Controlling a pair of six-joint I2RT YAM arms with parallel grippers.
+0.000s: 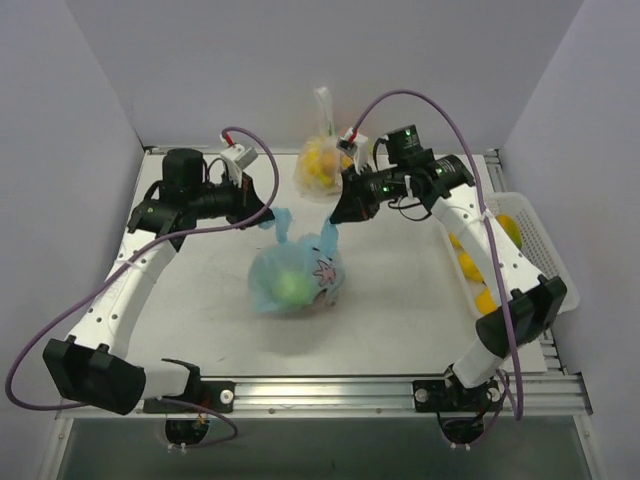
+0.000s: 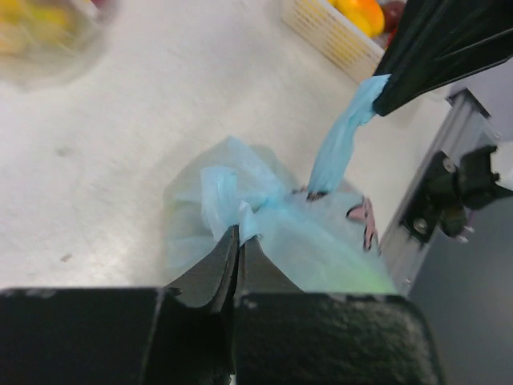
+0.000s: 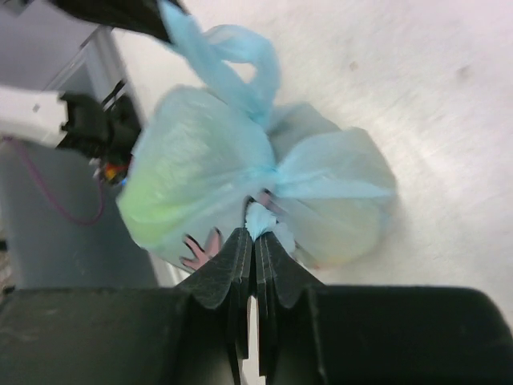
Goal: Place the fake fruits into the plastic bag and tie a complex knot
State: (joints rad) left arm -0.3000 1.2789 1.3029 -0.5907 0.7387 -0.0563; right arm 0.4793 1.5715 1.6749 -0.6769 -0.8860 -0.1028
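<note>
While its two handles are drawn apart, the plastic bag (image 1: 295,282) hangs above the worktop (image 1: 200,300), between the two claws and just below them. It bulges with its load. A green apple (image 1: 291,287) shows through the light-blue film, and anything else inside is too veiled to name. Filling looks finished for this bag, as far as I can judge.

The left claw (image 2: 238,238) is clenched on one handle (image 2: 216,192). The right claw (image 3: 255,238) is clenched on the other handle (image 2: 341,140), which runs taut from the bag's mouth up to its fingers. Where the handles meet at the mouth, the film is gathered into a tight crossing (image 3: 268,172). That reads as a first tie being cinched, though how many turns it holds cannot be told. A complex knot likely needs more wraps, so the tying seems partway through.

Beyond the right claw, toward the back, sits a clear bag (image 1: 320,160) of yellow fruit with its neck twisted shut. Out past the right claw's arm, a white perforated basket (image 1: 535,240) holds yellow and orange fruits (image 1: 467,264). Whether those are meant for this bag is unclear.

The worktop is pale and matte with a few faint specks, and a metal rail (image 1: 330,392) edges its near side. Plain white walls (image 1: 300,60) close in the back and both sides.
</note>
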